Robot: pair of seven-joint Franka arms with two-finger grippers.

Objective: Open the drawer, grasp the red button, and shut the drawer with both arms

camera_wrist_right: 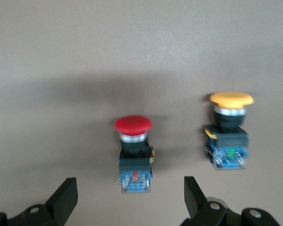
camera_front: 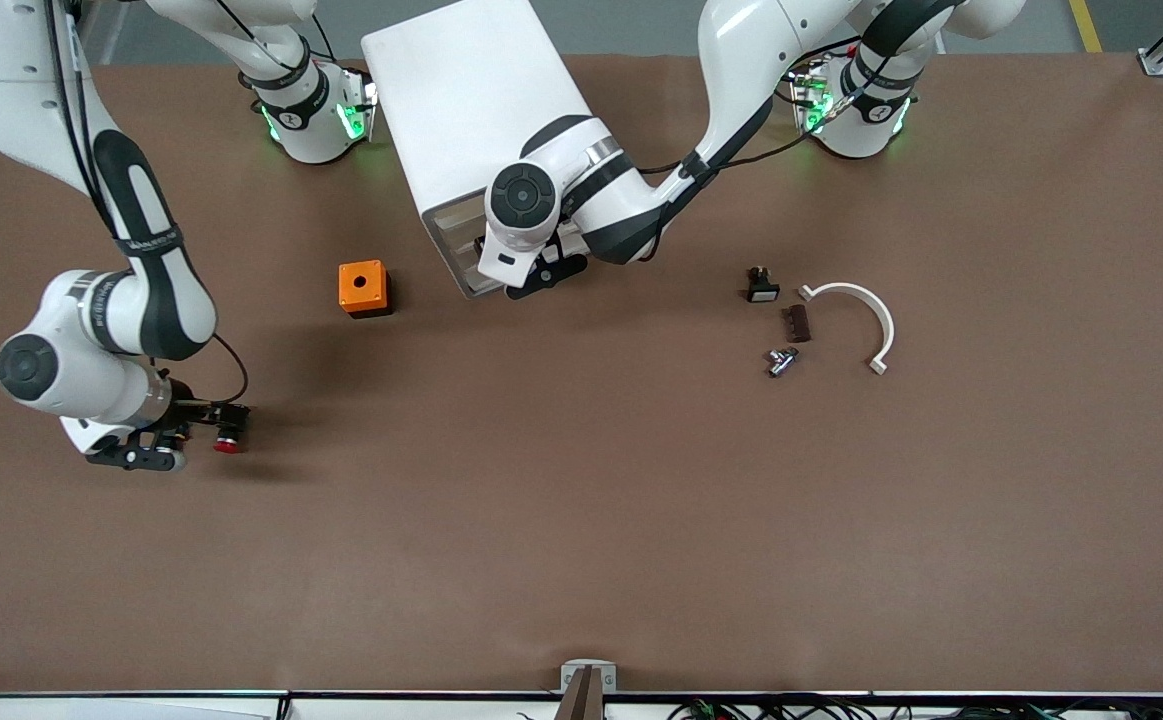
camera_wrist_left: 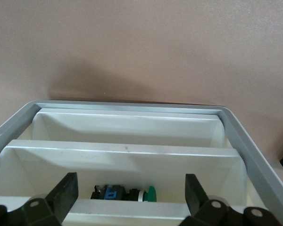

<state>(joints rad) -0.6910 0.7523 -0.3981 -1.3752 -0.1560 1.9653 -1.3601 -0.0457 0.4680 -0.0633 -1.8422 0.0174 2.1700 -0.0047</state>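
Button [camera_wrist_right: 133, 153] lying on bare mat at right arm's end, between spread, empty fingers of right gripper [camera_wrist_right: 130, 197], yellow-capped button [camera_wrist_right: 228, 132] just beside. Left gripper [camera_wrist_left: 132, 197] wide open, empty, over open drawer [camera_wrist_left: 132, 110]; open mat around.

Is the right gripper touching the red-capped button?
Apart. The right wrist view shows the right gripper open, its fingers standing clear on either side of the button, which lies on the table with brown surface visible between them.
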